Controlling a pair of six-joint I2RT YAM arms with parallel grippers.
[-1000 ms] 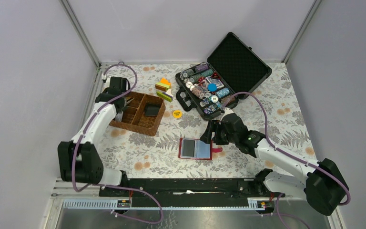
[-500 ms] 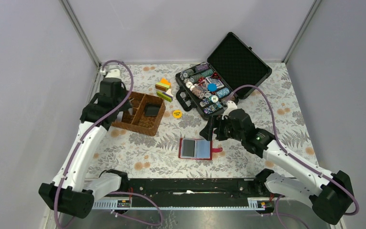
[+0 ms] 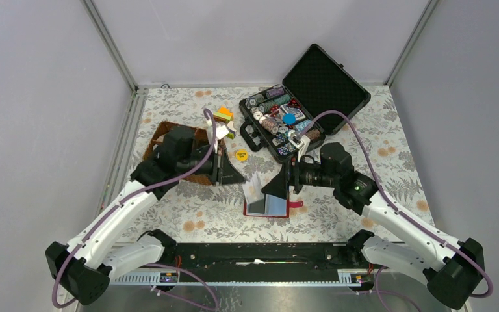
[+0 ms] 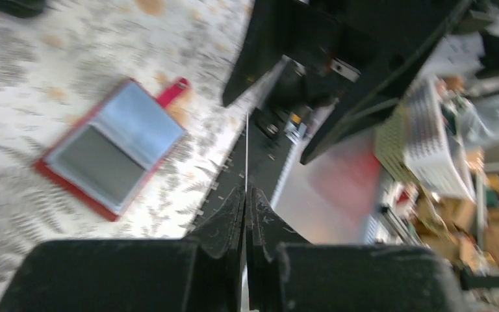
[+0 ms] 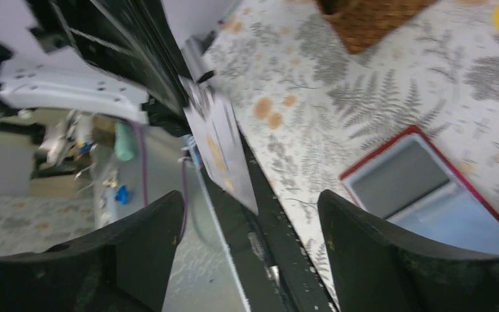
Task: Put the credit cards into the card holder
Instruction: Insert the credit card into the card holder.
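- Fern-print cloth [image 3: 201,214] covers the table inside plain grey walls.
- Left gripper [image 3: 239,178] [image 4: 247,198]: jaws pressed together on a whitish credit card [image 3: 255,188] [image 4: 247,149]. The card sticks straight out past the fingertips and shows only as a thin edge in the left wrist view.
- Right gripper [image 3: 278,188] [image 5: 252,198]: fingers [image 5: 149,247] spread wide and holding nothing. The card [image 5: 217,146] hangs ahead of them, in the gap and clear of both.
- Card holder [image 3: 268,205] [image 4: 110,149] [image 5: 429,182]: the red wallet lies open and flat on the cloth, clear pockets up, below and between the two grippers. It lies to one side of the left fingertips.
- The card does not touch the wallet; it is held well above it.
- Behind the right gripper: an open black case [image 3: 325,84] with poker chips [image 3: 276,120].
- Behind the left gripper: a wicker basket [image 3: 159,132] [image 5: 370,19], partly hidden, and a yellow disc [image 3: 241,155].
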